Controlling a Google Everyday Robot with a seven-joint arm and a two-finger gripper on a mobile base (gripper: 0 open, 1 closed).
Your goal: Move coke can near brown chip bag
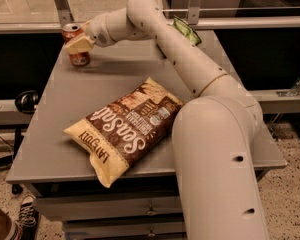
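Note:
The coke can (80,59), reddish-orange with a silver top, stands upright at the far left corner of the grey table (55,134). My gripper (74,44) is at the can, its cream tip lying across the can's upper half. The brown chip bag (125,126), dark brown with white "Sea Salt" lettering and cream-yellow ends, lies flat near the table's front middle, well apart from the can. My arm reaches over the table from the right and hides the bag's right corner.
A small green bag (186,30) lies at the table's far edge, partly behind my arm. A metal rail runs behind the table. A black round object (27,100) sits left of the table. A shoe (25,215) shows on the floor at bottom left.

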